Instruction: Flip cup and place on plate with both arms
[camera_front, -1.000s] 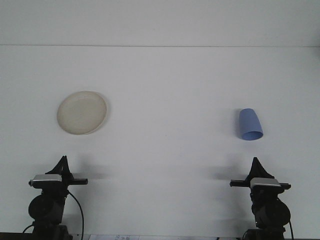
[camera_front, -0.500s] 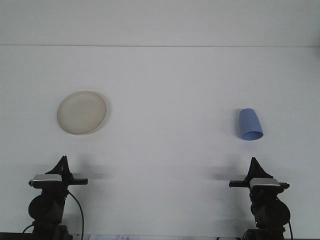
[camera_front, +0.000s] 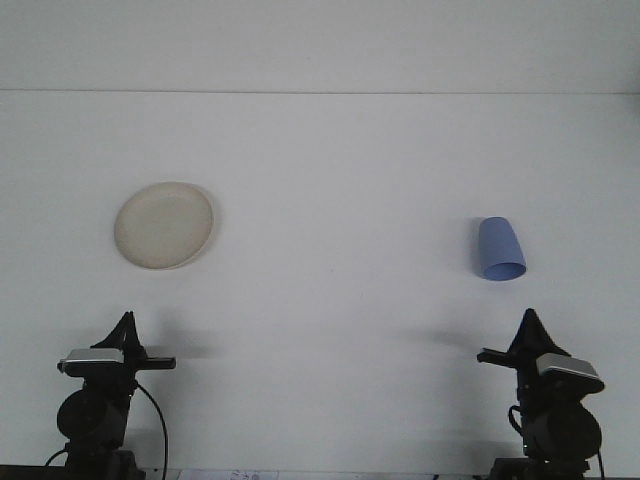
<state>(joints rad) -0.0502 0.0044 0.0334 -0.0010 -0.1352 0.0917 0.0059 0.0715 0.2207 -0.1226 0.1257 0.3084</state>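
Two arms sit low at the near edge of the white table (camera_front: 330, 300), one at each side. The left gripper (camera_front: 126, 322) points its dark tip up and away from me, near the left corner; the right gripper (camera_front: 529, 320) does the same at the right corner, its body turned a little to one side. From here each tip reads as a single dark wedge, so I cannot tell whether either pair of jaws is parted or pressed together. Neither is touching anything.

The cup (camera_front: 499, 249) is blue and lies on its side on the right half of the table, its wider mouth toward me and its narrower base away, just beyond the right gripper. The plate (camera_front: 164, 224) is cream, round and bare, on the left half beyond the left gripper, well apart from the cup.
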